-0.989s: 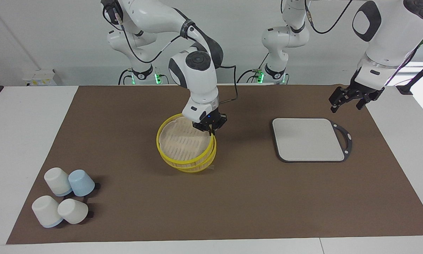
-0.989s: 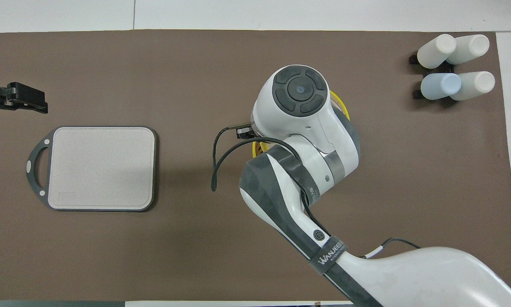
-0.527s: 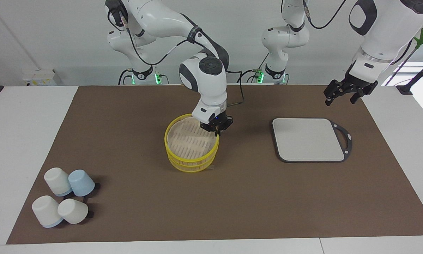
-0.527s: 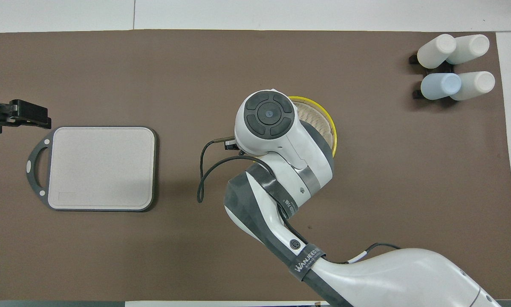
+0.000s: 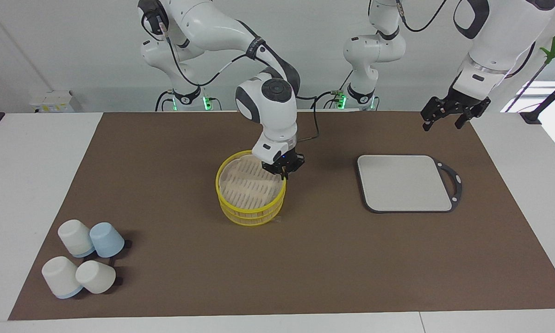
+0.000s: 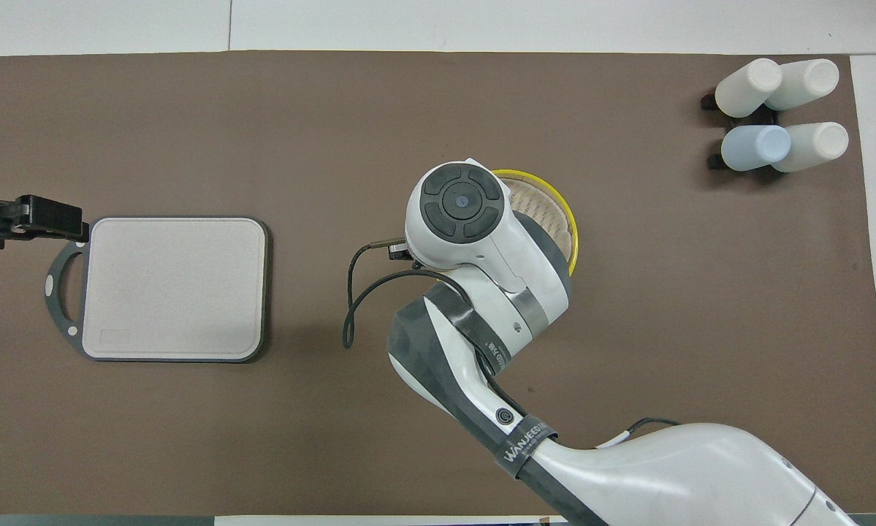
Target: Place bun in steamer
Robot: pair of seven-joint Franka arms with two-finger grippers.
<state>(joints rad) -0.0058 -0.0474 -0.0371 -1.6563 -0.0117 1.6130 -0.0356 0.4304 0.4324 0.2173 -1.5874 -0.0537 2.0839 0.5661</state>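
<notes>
The yellow-rimmed steamer (image 5: 251, 209) stands mid-table, its slatted top tier (image 5: 247, 182) sitting level on the base. It shows partly in the overhead view (image 6: 558, 212), under my right arm. My right gripper (image 5: 283, 173) is at the top tier's rim, on the side toward the left arm's end, shut on that rim. In the overhead view the arm hides it. My left gripper (image 5: 443, 121) is open and empty, up in the air near the grey board's handle (image 5: 453, 180); it also shows in the overhead view (image 6: 72, 221). No bun is in view.
A grey square board (image 5: 404, 182) lies toward the left arm's end, also seen from overhead (image 6: 174, 288). Several upturned white and blue cups (image 5: 85, 261) stand at the right arm's end, farther from the robots, also seen from overhead (image 6: 781, 109).
The top tier was tilted and offset; it now sits level on the base, shifted slightly toward the left arm's end. My left gripper has drawn back toward the robots.
</notes>
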